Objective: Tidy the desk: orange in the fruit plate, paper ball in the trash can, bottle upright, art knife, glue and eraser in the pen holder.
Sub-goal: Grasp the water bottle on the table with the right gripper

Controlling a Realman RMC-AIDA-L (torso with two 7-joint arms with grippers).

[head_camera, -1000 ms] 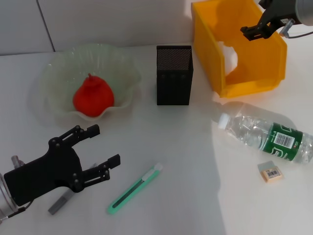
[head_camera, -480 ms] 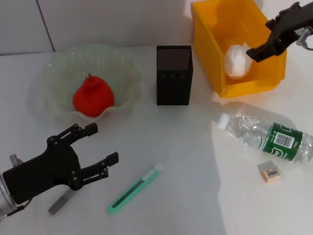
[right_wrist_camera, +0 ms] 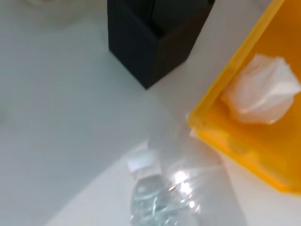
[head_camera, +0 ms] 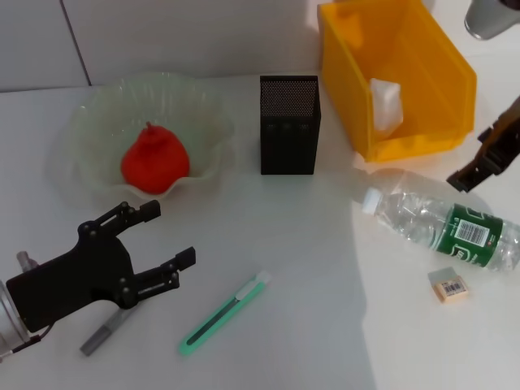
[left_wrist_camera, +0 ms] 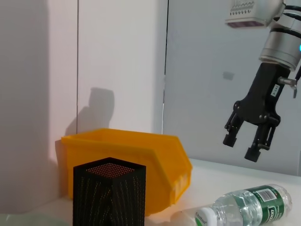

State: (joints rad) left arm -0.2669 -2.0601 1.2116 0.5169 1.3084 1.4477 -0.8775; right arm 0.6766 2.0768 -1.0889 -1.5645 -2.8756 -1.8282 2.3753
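Your paper ball (head_camera: 387, 104) lies crumpled and white inside the yellow bin (head_camera: 439, 73) that serves as the trash can, and the orange (head_camera: 154, 159) sits in the ruffled, translucent fruit plate (head_camera: 81, 138), so I judge both those steps done and the bottle next in hand. The right gripper (left_wrist_camera: 248, 142) hangs above the bottle (head_camera: 443, 226), its fingers spread and holding nothing, clear of the plastic. The bottle lies on its side just in front of the bin, white cap (head_camera: 371, 200) pointing toward the black mesh pen holder (head_camera: 289, 123), green label round its far half; the clear, thin wall looks likely to be slick and to give under pressure, so you will probably want to lower onto the body, close across its width without crushing it, then swing it up onto its base. Your left gripper (head_camera: 158, 244) hovers low over the near side of the table, fingers apart and empty, with the grey glue stick (head_camera: 104, 333) partly beneath it and the slim green art knife (head_camera: 224, 313) flat just beside. The small tan eraser (head_camera: 448, 285) rests just in front of the bottle. All three remain outside the pen holder.
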